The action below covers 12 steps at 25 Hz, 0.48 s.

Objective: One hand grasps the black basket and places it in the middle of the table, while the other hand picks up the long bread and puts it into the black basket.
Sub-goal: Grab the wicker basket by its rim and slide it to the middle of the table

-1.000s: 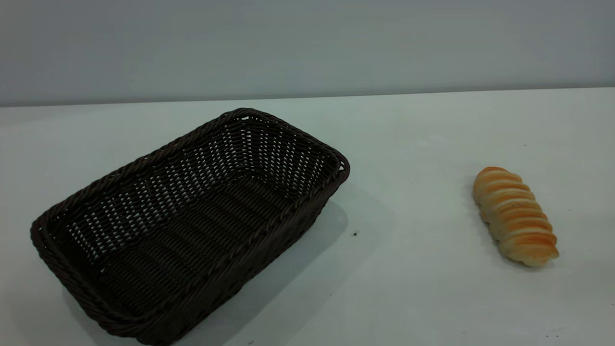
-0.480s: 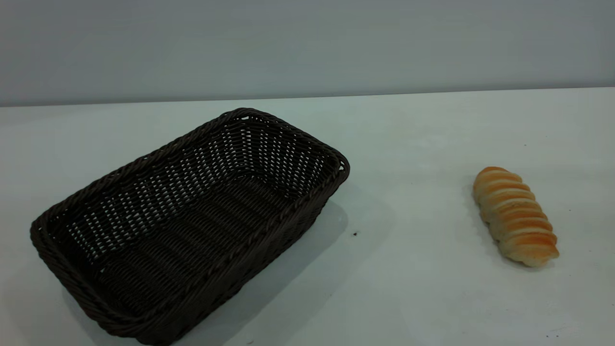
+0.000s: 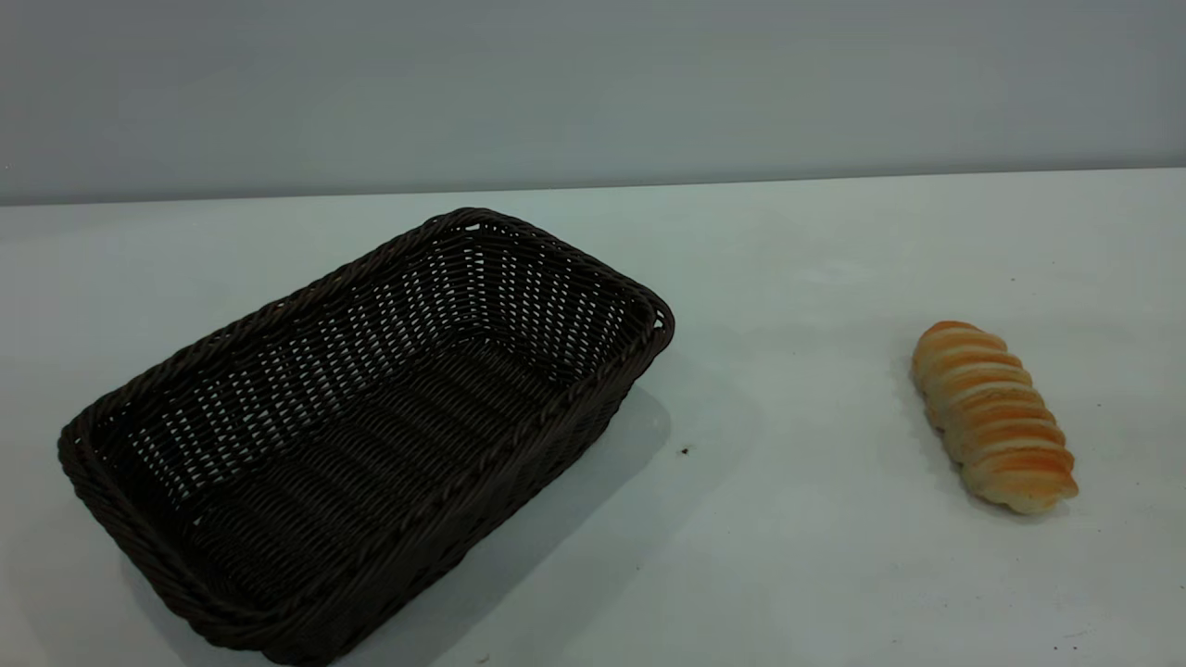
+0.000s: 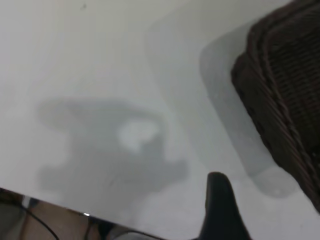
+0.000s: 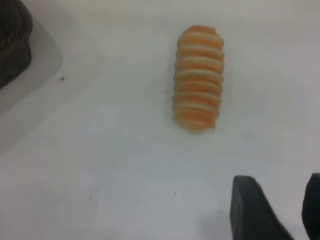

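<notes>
The black basket (image 3: 371, 426) stands empty on the left half of the white table (image 3: 788, 556), set at an angle. The long bread (image 3: 993, 417) lies on the right half, well apart from the basket. Neither gripper shows in the exterior view. In the left wrist view, my left gripper (image 4: 272, 210) hovers over bare table beside a corner of the basket (image 4: 285, 95). One dark finger (image 4: 220, 205) shows, with a wide gap next to it. In the right wrist view, my right gripper (image 5: 282, 187) is open and empty above the table, short of the bread (image 5: 198, 77).
A grey wall runs behind the table's far edge (image 3: 593, 190). The table's near edge (image 4: 55, 197) shows in the left wrist view, with cables below it. A basket corner (image 5: 12, 45) shows in the right wrist view. A few dark specks (image 3: 685, 451) dot the table.
</notes>
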Each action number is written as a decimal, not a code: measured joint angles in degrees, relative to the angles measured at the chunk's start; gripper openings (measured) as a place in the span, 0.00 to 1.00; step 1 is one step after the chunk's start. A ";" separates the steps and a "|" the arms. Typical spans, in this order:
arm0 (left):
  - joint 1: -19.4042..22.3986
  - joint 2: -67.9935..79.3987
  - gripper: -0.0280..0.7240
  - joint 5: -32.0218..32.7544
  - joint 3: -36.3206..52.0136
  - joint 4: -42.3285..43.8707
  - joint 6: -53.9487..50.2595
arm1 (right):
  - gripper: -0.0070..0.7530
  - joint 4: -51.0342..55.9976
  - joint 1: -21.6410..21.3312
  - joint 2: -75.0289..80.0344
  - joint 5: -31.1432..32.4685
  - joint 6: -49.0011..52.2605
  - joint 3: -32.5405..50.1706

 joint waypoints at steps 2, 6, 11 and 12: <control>0.00 5.25 0.75 -3.44 0.00 -0.06 -3.95 | 0.32 0.00 0.00 0.06 0.37 -0.76 0.00; 0.00 12.80 0.74 -10.66 0.00 -1.39 -8.52 | 0.32 0.00 0.00 0.12 0.60 -1.06 0.00; -0.91 19.74 0.74 -18.04 0.00 -7.27 -9.31 | 0.32 0.00 0.00 0.16 0.60 -1.11 0.00; -1.78 21.03 0.74 -19.35 0.00 -7.76 -9.26 | 0.32 0.00 0.00 0.13 0.60 -1.13 0.00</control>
